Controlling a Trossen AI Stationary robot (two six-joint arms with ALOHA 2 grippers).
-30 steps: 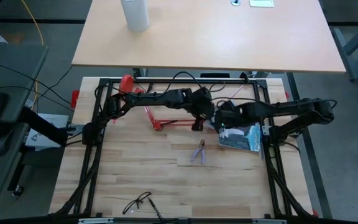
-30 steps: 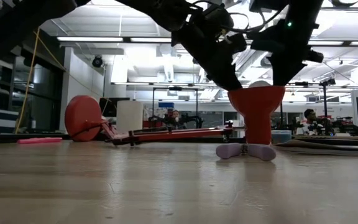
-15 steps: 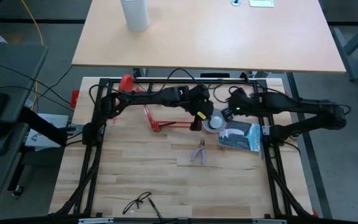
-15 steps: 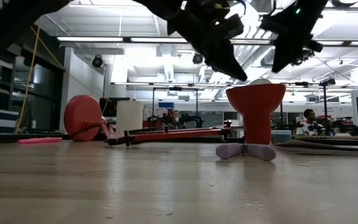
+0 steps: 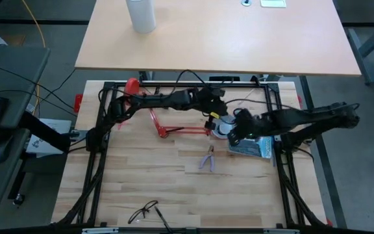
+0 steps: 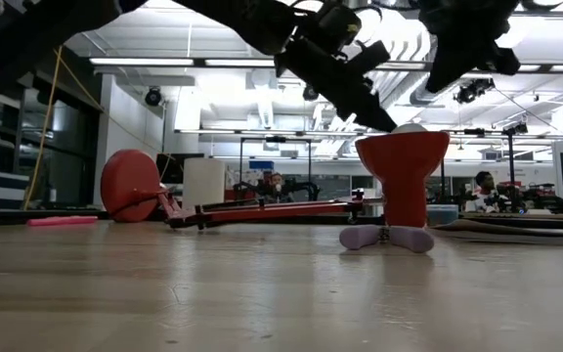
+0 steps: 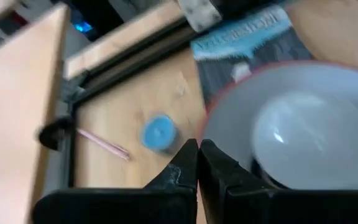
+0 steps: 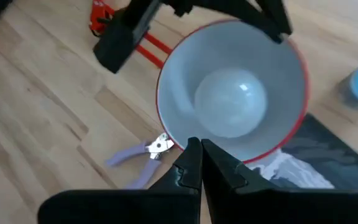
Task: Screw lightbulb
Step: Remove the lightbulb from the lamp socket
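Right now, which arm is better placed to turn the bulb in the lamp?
Probably the right. The right gripper, shut, looks straight down into the shade at the bulb. The left gripper, also shut, sits at the rim, off to one side.

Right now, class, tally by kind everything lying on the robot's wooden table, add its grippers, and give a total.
red lamp: 1
lightbulb, inside the lamp's shade: 1
purple pliers: 1
eyeglasses: 1
printed packet: 1
small blue round thing: 1
dark pen: 1
pink sticks: 2
grippers: 2 (left gripper, right gripper, both shut)
Total: 11
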